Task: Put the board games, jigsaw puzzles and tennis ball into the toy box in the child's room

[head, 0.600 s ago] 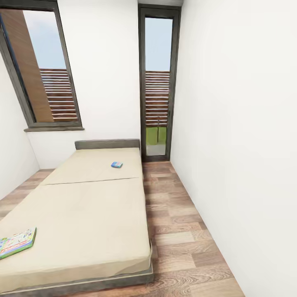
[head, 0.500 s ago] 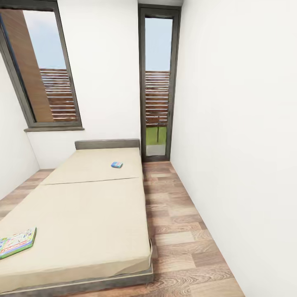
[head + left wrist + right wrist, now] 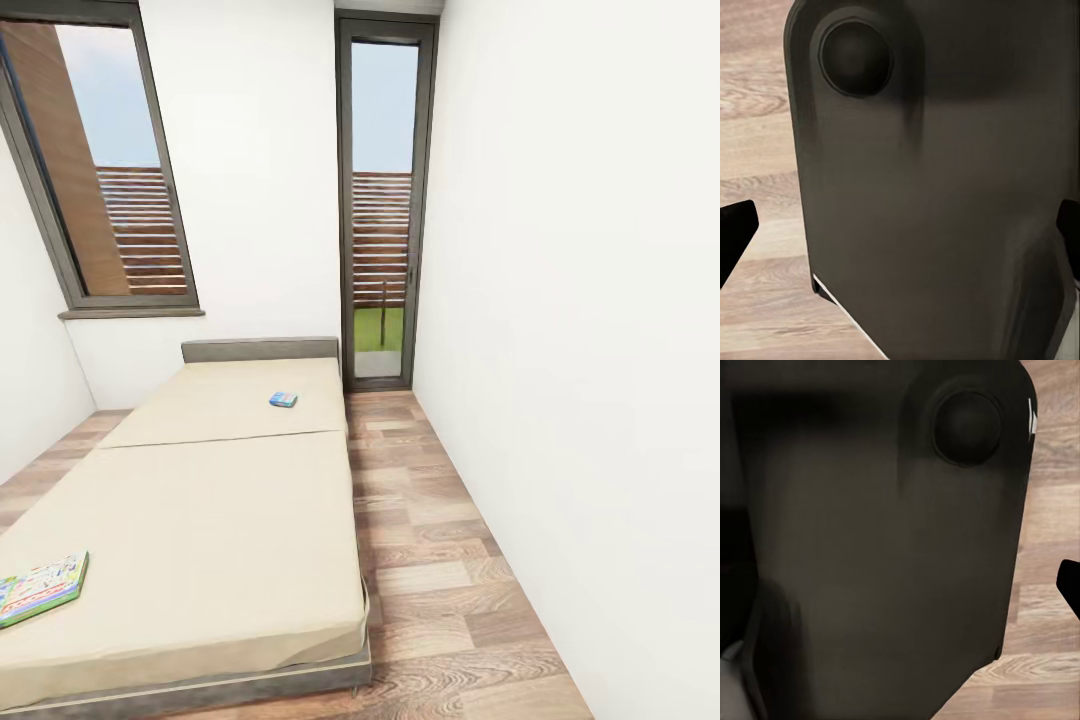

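Board games lie on the bed (image 3: 200, 520), big one (image 3: 40, 587) lower left, small blue one (image 3: 283, 400) mid-frame, awaiting pickup; gripper openings I cannot tell.

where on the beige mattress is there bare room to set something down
Most of the beige two-part mattress is bare: the whole stretch between the small blue board game near the grey headboard and the larger green-edged board game at the near left edge. Nowhere is crowded.
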{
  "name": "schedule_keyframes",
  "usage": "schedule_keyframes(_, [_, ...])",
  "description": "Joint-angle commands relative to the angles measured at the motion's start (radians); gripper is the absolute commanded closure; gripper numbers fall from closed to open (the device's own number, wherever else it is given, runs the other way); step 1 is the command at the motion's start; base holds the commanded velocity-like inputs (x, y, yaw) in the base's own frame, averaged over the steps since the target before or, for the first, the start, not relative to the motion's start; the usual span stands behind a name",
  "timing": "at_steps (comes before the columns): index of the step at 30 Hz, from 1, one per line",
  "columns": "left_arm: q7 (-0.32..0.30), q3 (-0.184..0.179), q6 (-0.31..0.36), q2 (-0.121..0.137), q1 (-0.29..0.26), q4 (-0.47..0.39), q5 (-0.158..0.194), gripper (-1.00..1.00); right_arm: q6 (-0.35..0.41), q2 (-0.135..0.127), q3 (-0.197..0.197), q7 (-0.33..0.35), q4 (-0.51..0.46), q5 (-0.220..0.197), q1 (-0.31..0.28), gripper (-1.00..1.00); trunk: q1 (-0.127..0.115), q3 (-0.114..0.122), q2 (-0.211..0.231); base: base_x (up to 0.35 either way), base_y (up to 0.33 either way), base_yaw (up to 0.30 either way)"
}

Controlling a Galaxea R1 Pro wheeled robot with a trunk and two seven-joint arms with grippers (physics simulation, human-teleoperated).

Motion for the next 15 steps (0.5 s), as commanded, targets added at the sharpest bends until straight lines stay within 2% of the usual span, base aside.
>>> schedule_keyframes(1, [0.000,0.000,0.000,0.000,0.000,0.000,0.000,-1.00,-0.004,0.001,0.001,0.000,0.000,-0.002,0.000,-1.00,0.000,-0.001,0.000,0.000,0.000,0.000])
schedule_keyframes(11, [0.000,0.008,-0.002,0.000,0.000,0.000,0.004,-1.00,-0.020,0.001,-0.007,0.002,0.000,-0.014,0.000,-1.00,0.000,-0.001,0.000,0.000,0.000,0.000])
schedule_keyframes(15, [0.000,0.009,-0.001,0.000,0.000,0.000,0.006,-1.00,-0.021,0.004,-0.002,0.005,0.000,-0.004,0.000,-1.00,0.000,-0.001,0.000,0.000,0.000,0.053])
